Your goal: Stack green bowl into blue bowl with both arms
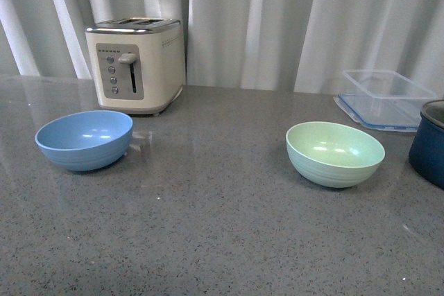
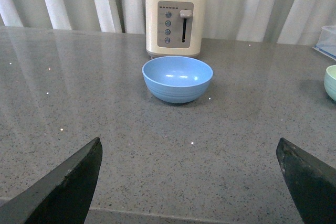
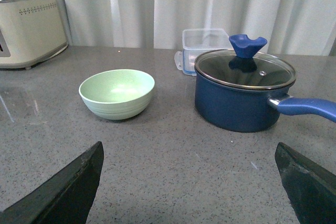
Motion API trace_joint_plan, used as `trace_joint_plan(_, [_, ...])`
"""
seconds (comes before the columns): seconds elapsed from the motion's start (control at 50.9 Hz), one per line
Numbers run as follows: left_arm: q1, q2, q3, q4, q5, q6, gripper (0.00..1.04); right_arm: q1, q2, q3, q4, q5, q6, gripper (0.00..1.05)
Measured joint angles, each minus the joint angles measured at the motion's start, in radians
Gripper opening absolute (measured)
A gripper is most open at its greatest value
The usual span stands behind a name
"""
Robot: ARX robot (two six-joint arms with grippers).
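Observation:
The blue bowl (image 1: 84, 139) sits empty on the grey counter at the left, in front of the toaster; it also shows in the left wrist view as the blue bowl (image 2: 177, 78). The green bowl (image 1: 335, 152) rests empty at the right, and the right wrist view shows the green bowl (image 3: 117, 93) beside the pot. Neither arm appears in the front view. My left gripper (image 2: 189, 148) is open, well short of the blue bowl, nothing between its fingers. My right gripper (image 3: 189, 150) is open too, short of the green bowl.
A cream toaster (image 1: 137, 64) stands behind the blue bowl. A dark blue lidded pot (image 3: 241, 90) with a handle sits right of the green bowl. A clear plastic container (image 1: 385, 98) lies behind it. White curtains close off the back.

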Motion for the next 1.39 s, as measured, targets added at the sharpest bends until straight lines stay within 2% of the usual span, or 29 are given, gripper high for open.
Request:
trace_joint_plan(0.844, [0.0, 0.0, 0.0, 0.0, 0.0, 0.0, 0.98, 0.0, 0.0, 0.0, 0.0, 0.0, 0.0, 0.95])
trace_joint_plan(0.884, [-0.005, 0.005, 0.002, -0.005, -0.019, 0.005, 0.98, 0.0, 0.0, 0.0, 0.0, 0.0, 0.0, 0.95])
trace_joint_plan(0.942, [-0.026, 0.081, 0.024, -0.059, -0.176, 0.002, 0.98, 0.0, 0.0, 0.0, 0.0, 0.0, 0.0, 0.95])
trace_joint_plan(0.982, [-0.021, 0.126, 0.035, -0.053, -0.195, -0.002, 0.98, 0.0, 0.0, 0.0, 0.0, 0.0, 0.0, 0.95])
trace_joint_plan(1.119, [0.068, 0.378, 0.174, 0.008, -0.112, -0.058, 0.98, 0.0, -0.001, 0.0, 0.0, 0.0, 0.0, 0.95])
trace_joint_plan(1.315, [0.198, 0.663, 0.425, -0.009, 0.049, -0.186, 0.98, 0.0, -0.001, 0.0, 0.0, 0.0, 0.0, 0.95])
trace_joint_plan(1.394, [0.216, 0.797, 0.554, -0.022, 0.072, -0.238, 0.98, 0.0, -0.001, 0.0, 0.0, 0.0, 0.0, 0.95])
